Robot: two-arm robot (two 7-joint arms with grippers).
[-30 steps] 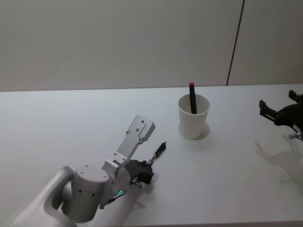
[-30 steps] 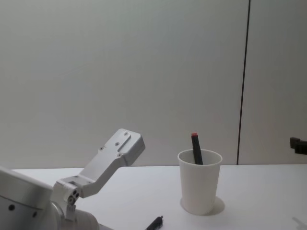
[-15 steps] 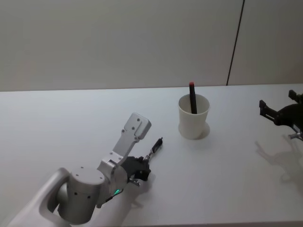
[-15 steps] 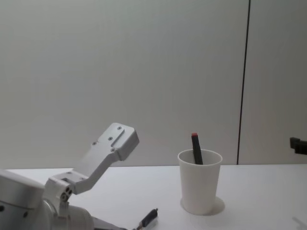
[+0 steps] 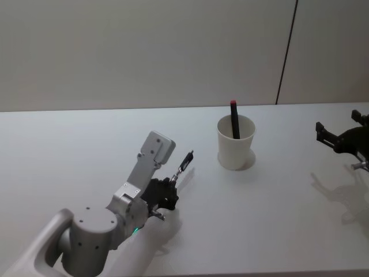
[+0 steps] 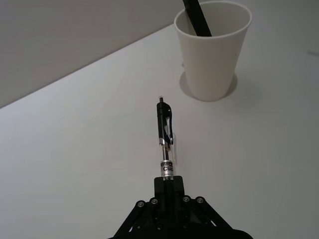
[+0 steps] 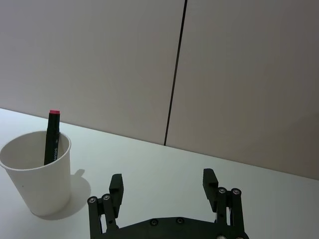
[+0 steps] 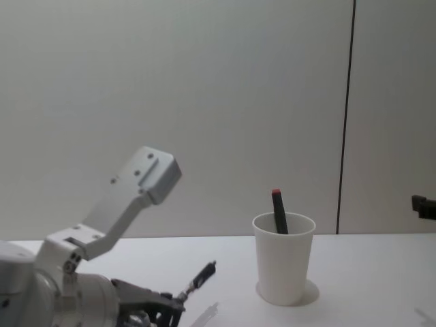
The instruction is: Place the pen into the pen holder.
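A black click pen (image 5: 184,163) is off the table, tilted upward, its lower end clamped in my left gripper (image 5: 172,182), which is shut on it. In the left wrist view the pen (image 6: 165,132) points from the gripper (image 6: 168,185) toward the pen holder (image 6: 214,55). The pen holder (image 5: 236,145) is a white paper cup standing upright, to the right of and beyond the pen tip, apart from it. A black marker with a red cap (image 5: 233,118) leans inside it. My right gripper (image 7: 163,181) is open with nothing in it, off at the table's right side (image 5: 340,128).
The white table (image 5: 86,150) runs wide with bare surface around the cup. A grey wall with a dark vertical seam (image 5: 286,52) rises behind the table's far edge. My left arm's grey body (image 8: 129,197) looms at the lower left of the chest view.
My left gripper has risen with the pen in it and drifted left. The pen, low against the table before, now tilts up clear of the surface. The right arm is still.
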